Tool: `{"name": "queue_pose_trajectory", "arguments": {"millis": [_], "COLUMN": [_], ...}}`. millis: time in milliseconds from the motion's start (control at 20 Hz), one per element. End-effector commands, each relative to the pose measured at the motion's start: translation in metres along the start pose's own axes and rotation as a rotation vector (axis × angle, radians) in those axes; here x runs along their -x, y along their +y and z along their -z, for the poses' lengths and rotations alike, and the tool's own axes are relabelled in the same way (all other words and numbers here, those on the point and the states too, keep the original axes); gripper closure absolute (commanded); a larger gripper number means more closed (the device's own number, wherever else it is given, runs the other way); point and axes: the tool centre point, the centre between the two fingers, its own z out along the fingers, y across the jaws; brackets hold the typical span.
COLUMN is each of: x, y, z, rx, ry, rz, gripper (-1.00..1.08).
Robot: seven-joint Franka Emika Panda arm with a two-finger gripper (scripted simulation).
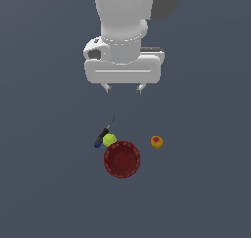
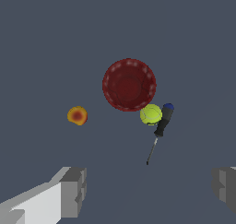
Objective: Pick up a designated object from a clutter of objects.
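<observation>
The designated object, a slim black-handled screwdriver-like tool with a blue end cap and a thin dark shaft, lies on the grey surface touching the yellow-green ball. It also shows in the wrist view, next to the ball. The dark red bowl sits beside the ball, and the bowl appears in the wrist view too. The orange-red fruit lies apart at the exterior view's right. My gripper is open and empty, high above the clutter; its fingers show wide apart.
The grey surface spreads around the clutter on all sides. The fruit also shows in the wrist view, away from the tool.
</observation>
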Motion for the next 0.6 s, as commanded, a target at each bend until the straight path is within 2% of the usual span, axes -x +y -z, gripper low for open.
{"name": "queue_pose_trajectory", "arguments": {"millis": [0, 550], "x": [0.0, 0.01], "y": [0.0, 0.027], "z": [0.0, -0.007], "rx": [0.0, -0.004], "ry": [0.0, -0.038], "rz": [0.0, -0.036], "gripper": [-0.92, -0.92]}}
